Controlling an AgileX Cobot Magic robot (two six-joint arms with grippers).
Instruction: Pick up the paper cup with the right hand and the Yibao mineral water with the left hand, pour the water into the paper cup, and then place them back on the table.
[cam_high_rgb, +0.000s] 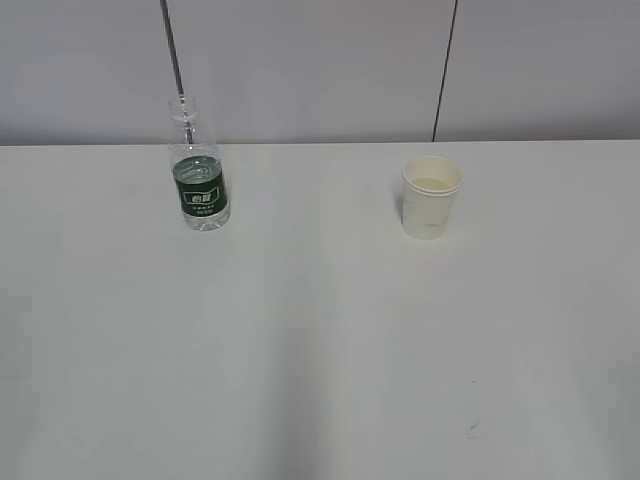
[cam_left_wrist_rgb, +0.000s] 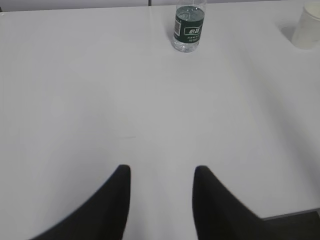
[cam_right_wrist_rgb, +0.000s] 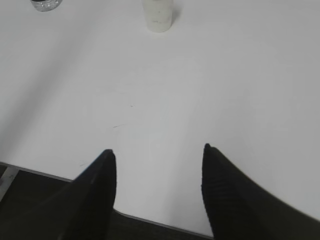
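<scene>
Black fingers of the left hand's end effector (cam_left_wrist_rgb: 160, 200) fill the bottom of the left wrist view, spread apart and holding nothing; the right hand's end effector (cam_right_wrist_rgb: 157, 190) shows the same condition in the right wrist view, jaws wide and empty, poised over the near edge of the table (cam_high_rgb: 320, 380); neither arm appears in the exterior view.

Outward from the left end effector, the Yibao mineral water (cam_left_wrist_rgb: 188, 27) stands upright and uncapped, well ahead and slightly right of the finger gap; the paper cup (cam_left_wrist_rgb: 307, 27) sits farther right at the frame edge. From the right end effector, the paper cup (cam_right_wrist_rgb: 157, 15) lies well ahead, roughly in line with the gap; both objects stand well apart from each other.

Probable hazards: the light cup may crush or tip under an off-centre closure; the open bottle may spill if knocked during approach; a grip on the smooth label may slip while tilting.
</scene>
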